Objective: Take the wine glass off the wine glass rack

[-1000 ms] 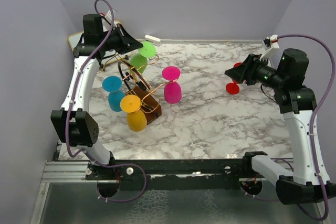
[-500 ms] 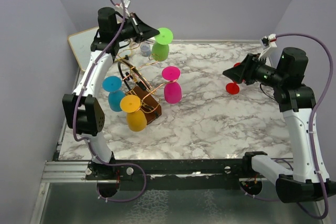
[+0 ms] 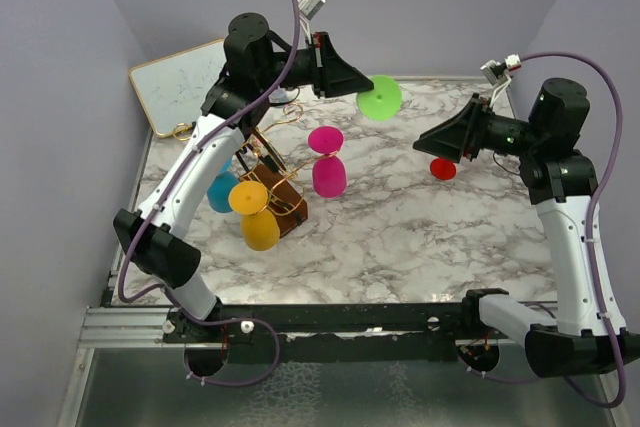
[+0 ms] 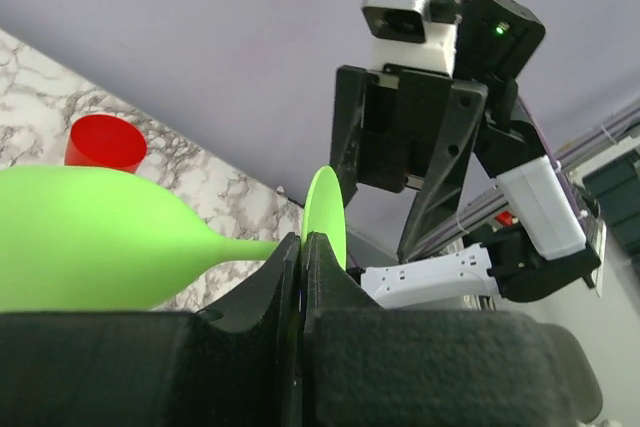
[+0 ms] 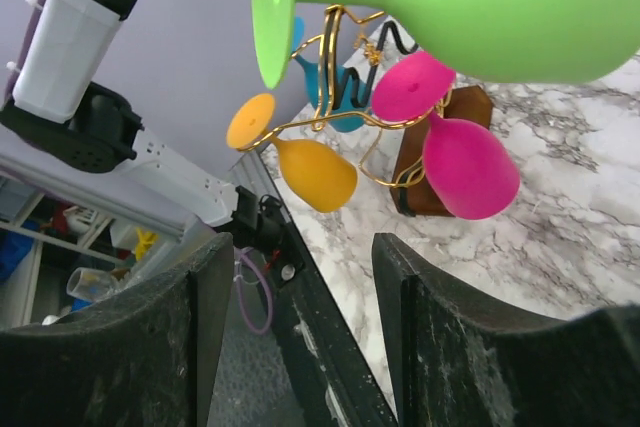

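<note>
My left gripper (image 3: 360, 87) is shut on the stem of a green wine glass (image 3: 380, 98) and holds it high above the table's back, clear of the rack. In the left wrist view the jaws (image 4: 302, 239) pinch the stem between its bowl (image 4: 90, 237) and its foot. The copper-gold wire wine glass rack (image 3: 262, 152) stands at the left on its dark brown base (image 3: 285, 197), with pink (image 3: 327, 173), yellow (image 3: 258, 225) and blue (image 3: 220, 192) glasses hanging. My right gripper (image 3: 428, 137) is open and empty, facing the green glass (image 5: 510, 7); its jaws (image 5: 300, 327) stand wide apart.
A red glass (image 3: 443, 168) stands on the marble table (image 3: 400, 237) under my right gripper. A whiteboard (image 3: 185, 82) leans at the back left corner. Grey walls close in the left, back and right. The rack (image 5: 345, 77) shows beyond the green glass in the right wrist view.
My left arm has lifted the green glass off the rack and carried it up and to the right. My right gripper has shifted a little left toward it.
</note>
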`<state>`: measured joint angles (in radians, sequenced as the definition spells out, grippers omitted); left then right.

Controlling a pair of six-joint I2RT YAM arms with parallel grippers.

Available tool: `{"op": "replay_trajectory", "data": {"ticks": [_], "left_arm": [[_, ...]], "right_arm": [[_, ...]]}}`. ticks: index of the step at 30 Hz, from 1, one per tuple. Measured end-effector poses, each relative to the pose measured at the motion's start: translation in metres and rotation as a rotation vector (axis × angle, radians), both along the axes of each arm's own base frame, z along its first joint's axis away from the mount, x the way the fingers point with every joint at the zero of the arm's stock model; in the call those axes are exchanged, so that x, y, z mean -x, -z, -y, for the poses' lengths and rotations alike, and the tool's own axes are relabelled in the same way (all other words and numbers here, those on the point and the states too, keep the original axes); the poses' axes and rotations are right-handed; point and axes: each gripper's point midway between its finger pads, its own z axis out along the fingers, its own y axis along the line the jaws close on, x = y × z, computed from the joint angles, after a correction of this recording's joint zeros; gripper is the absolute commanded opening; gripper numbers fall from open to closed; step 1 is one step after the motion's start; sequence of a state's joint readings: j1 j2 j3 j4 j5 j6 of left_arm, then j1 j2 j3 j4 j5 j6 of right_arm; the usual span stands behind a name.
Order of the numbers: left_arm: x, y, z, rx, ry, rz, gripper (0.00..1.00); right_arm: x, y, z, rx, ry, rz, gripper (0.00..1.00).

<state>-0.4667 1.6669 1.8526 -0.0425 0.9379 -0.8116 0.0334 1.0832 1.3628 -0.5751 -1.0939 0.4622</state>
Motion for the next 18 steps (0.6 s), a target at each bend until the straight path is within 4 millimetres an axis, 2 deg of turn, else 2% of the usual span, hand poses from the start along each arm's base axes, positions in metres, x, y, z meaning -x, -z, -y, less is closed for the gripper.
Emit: {"op": "replay_trajectory", "data": {"ticks": [5, 14, 18], "left_arm": [[0.027, -0.007, 0.008, -0.004, 0.043, 0.055, 0.0], [0.056, 0.01, 0.04, -0.045, 0.122, 0.044, 0.0], [0.059, 0.019, 0.049, -0.066, 0.133, 0.029, 0.0]], "right_arm": [[0.008, -0.008, -0.004, -0.027, -0.049, 0.01, 0.58], [0.013, -0.011, -0.008, -0.037, -0.078, 0.009, 0.56], [0.014, -0.011, -0.009, -0.037, -0.085, 0.009, 0.45]]}}
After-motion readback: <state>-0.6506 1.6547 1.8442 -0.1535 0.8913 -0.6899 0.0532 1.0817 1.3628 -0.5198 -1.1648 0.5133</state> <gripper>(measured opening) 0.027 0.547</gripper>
